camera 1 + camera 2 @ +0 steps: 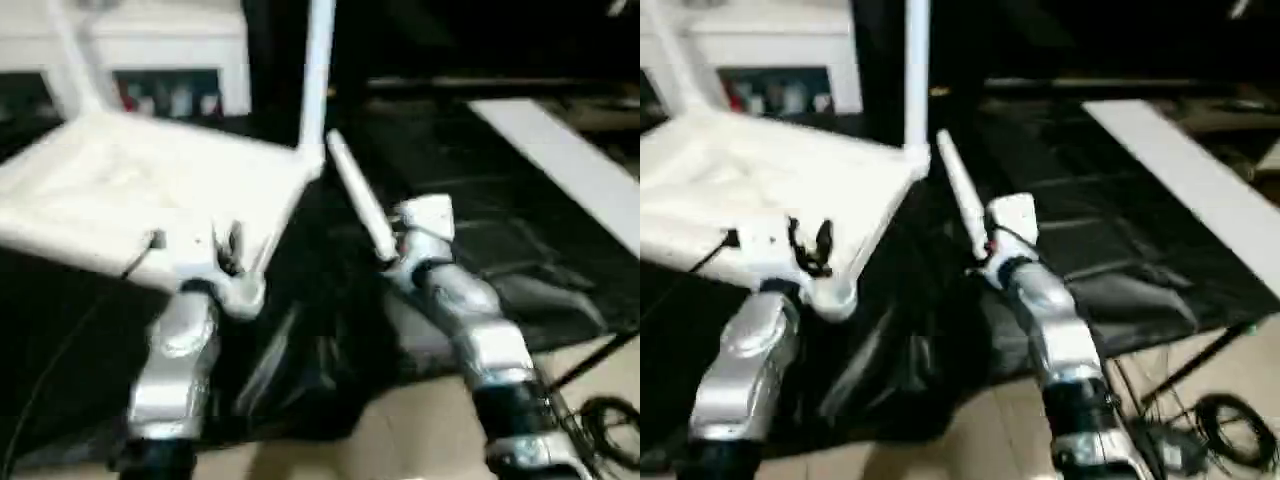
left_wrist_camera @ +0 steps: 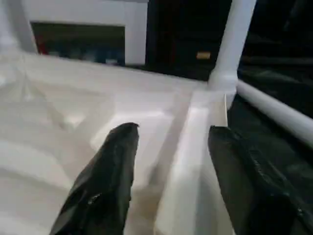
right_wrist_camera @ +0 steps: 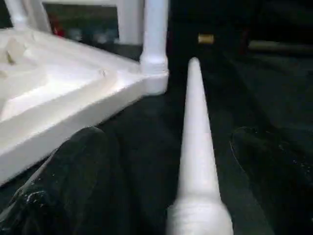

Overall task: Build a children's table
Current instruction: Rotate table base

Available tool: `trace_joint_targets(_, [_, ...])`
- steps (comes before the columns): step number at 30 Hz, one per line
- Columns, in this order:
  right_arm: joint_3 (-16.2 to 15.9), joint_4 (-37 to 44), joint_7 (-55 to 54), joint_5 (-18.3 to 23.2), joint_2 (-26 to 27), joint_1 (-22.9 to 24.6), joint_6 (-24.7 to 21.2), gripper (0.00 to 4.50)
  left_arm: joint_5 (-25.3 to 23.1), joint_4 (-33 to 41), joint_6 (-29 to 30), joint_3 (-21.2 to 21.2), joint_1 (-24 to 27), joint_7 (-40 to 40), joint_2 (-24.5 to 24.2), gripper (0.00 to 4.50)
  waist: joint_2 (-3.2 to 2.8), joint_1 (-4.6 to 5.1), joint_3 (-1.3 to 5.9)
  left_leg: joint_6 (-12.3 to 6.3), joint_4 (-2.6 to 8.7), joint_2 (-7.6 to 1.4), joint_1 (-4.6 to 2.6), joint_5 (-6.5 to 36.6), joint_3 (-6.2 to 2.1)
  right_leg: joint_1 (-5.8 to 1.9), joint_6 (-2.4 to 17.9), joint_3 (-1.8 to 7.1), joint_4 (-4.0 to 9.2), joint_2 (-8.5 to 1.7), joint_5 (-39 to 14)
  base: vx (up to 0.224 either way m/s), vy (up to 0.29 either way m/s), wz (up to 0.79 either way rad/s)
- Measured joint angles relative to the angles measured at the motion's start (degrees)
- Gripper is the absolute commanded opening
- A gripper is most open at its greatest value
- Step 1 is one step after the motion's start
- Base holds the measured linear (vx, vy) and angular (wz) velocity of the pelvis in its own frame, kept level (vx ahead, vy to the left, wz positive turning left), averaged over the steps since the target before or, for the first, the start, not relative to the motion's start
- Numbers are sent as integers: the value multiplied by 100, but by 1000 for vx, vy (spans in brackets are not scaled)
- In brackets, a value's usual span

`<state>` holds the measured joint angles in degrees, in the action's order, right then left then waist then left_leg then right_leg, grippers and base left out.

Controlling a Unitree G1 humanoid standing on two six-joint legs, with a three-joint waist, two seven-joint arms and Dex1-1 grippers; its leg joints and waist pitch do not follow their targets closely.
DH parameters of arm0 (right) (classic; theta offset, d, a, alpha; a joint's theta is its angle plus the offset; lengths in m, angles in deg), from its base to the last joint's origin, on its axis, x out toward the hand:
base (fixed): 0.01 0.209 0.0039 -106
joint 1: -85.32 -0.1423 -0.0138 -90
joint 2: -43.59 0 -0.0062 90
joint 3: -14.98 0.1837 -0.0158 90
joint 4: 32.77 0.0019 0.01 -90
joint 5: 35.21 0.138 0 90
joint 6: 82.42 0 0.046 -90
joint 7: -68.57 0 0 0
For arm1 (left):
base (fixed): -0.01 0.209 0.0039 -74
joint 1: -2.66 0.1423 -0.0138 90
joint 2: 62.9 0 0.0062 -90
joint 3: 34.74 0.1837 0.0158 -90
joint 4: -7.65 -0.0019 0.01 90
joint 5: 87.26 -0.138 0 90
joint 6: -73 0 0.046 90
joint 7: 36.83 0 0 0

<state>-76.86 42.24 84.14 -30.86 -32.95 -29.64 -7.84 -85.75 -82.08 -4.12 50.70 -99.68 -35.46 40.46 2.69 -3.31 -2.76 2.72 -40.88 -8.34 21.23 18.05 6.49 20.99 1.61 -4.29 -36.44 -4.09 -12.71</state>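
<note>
The children's table top (image 1: 110,190) lies upside down on the black sheet at the left, ribbed underside up. One white leg (image 1: 318,70) stands in its far right corner socket and another leg (image 1: 68,55) rises at the far left. My left gripper (image 2: 175,129) is open at the top's near edge, one black finger (image 2: 110,176) inside the rim (image 2: 188,161) and the other outside. A loose leg (image 3: 196,137) lies beside the top's right corner, narrow tip pointing away. My right gripper (image 3: 171,132) is open wide around its thick end, with a gap on each side.
A white cabinet (image 1: 150,45) stands behind the top. A long white board (image 1: 570,160) lies on the black-sheeted table (image 1: 480,230) at the right. Black cables (image 1: 1230,425) and a thin stand leg lie on the light floor at the near right.
</note>
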Motion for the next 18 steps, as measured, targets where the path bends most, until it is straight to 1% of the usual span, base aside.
trace_joint_targets(1, [-48,-5,2,0,15,-52,17,450,-2,18,-8,-41,12,3,-33,307,-151,-1,-35,9,265,-149,19,-353,1,-128,-35,-160,13,85,-34,0,0,0])
trace_joint_targets(2, [-86,-17,3,-1,63,-52,21,450,-2,18,-7,-83,65,3,-73,319,-200,23,-59,36,263,-214,-32,-408,-11,-200,-65,-252,36,79,-61,94,72,-18])
trace_joint_targets(3, [-200,-26,17,0,139,-78,24,450,-4,16,-4,-181,84,13,-97,324,-182,94,-57,43,303,-212,-67,-402,-23,-217,-49,-273,82,75,-112,138,75,-12])
trace_joint_targets(4, [-307,-107,38,0,155,-170,24,450,-10,11,7,-261,84,22,-150,329,-145,158,-80,43,368,-201,-111,-404,-10,-199,55,-253,93,76,-160,188,83,-12])
trace_joint_targets(5, [-307,-151,44,0,142,-226,24,450,-10,11,8,-292,85,25,-149,338,-118,168,-77,37,407,-173,-162,-400,1,-206,125,-240,68,59,-185,126,20,5])
trace_joint_targets(6, [-304,-154,46,-1,119,-279,24,450,-10,11,9,-304,85,33,-152,352,-90,198,-75,30,431,-147,-202,-391,15,-209,194,-207,29,52,-197,101,2,3])
trace_joint_targets(7, [-300,-160,48,-11,80,-332,25,450,-10,13,10,-299,85,41,-144,364,-32,235,-47,22,473,-127,-248,-387,49,-217,170,-146,16,45,-202,98,-18,0])
trace_joint_targets(8, [-282,-204,53,-25,43,-400,25,450,-10,16,11,-294,77,52,-149,370,12,226,-20,-11,509,-115,-227,-408,87,-281,89,-116,52,44,-199,98,-18,0])
trace_joint_targets(9, [-217,-228,56,-27,-19,-417,26,450,-9,18,18,-267,71,62,-111,375,-13,179,-12,-33,520,-123,-214,-403,102,-298,-59,-119,118,56,-176,75,-22,-1])
trace_joint_targets(10, [-91,-320,59,-24,-64,-419,25,450,-7,21,18,-146,70,61,-89,384,-19,113,-6,-110,511,-144,-203,-364,96,-313,-66,-121,157,80,-186,0,0,0])
trace_joint_targets(11, [-33,-377,72,-19,-95,-419,19,450,-7,21,20,-120,71,61,-81,397,-16,84,-6,-121,505,-152,-187,-356,91,-314,-70,-129,158,90,-209,82,-27,1])
trace_joint_targets(12, [17,-412,75,-15,-114,-419,16,450,-7,21,25,-134,75,62,-92,397,-14,69,-7,-118,502,-154,-174,-354,88,-312,-77,-139,161,93,-230,106,-27,3])
trace_joint_targets(13, [25,-445,87,1,-117,-428,15,450,-8,22,31,-161,83,62,-118,407,-12,58,-5,-98,521,-153,-179,-346,88,-308,-74,-148,164,93,-246,196,-37,4])
trace_joint_targets(14, [14,-502,105,12,-110,-479,13,450,-9,25,39,-223,100,62,-139,413,-10,64,-4,-76,541,-150,-225,-333,65,-293,-52,-150,153,86,-265,142,-19,4])
trace_joint_targets(15, [-60,-564,107,7,-68,-543,12,450,-12,27,47,-286,112,67,-165,413,-2,107,-1,-58,546,-142,-234,-318,58,-275,14,-149,115,79,-305,143,-27,1])
trace_joint_targets(16, [-195,-624,120,-15,-26,-647,12,450,-15,30,54,-323,125,71,-196,429,22,148,4,-61,549,-115,-255,-298,32,-188,129,-128,4,60,-380,97,-40,1])
trace_joint_targets(17, [-299,-625,129,-62,-36,-699,41,450,-21,34,58,-351,127,75,-222,441,61,160,8,-68,547,-85,-278,-278,22,-144,200,-97,-111,35,-439,97,-40,1])
trace_joint_targets(18, [-422,-625,139,-183,-80,-724,121,450,-26,46,62,-357,128,82,-234,441,104,160,18,-78,546,-52,-309,-256,25,-122,169,-68,-165,-1,-488,89,-46,2])
